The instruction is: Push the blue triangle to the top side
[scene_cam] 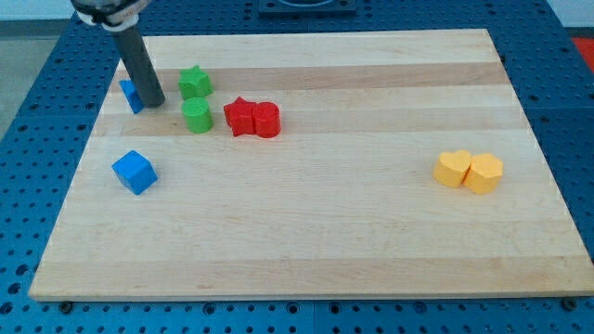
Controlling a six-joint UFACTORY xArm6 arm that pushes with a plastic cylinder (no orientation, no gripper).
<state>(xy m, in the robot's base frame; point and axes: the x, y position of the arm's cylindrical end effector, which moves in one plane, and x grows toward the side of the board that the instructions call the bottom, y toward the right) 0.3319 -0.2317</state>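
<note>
— Where is the blue triangle (131, 94)?
— Near the counter's (306, 241) top-left corner, half hidden behind the rod.
— And the tool?
— No jaws; its tip (155, 103) touches the triangle's right side, left of the green blocks (195, 98).

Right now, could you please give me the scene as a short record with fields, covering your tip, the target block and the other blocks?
tip: my tip touches the right edge of the blue triangle
target: blue triangle, near the board's top-left, partly hidden by the rod
blue cube, below the target, alone
green blocks: green star above green cylinder, apart
red blocks: red star touching red cylinder
yellow blocks: yellow heart touching yellow hexagon, view's right
surface: wooden board
</note>
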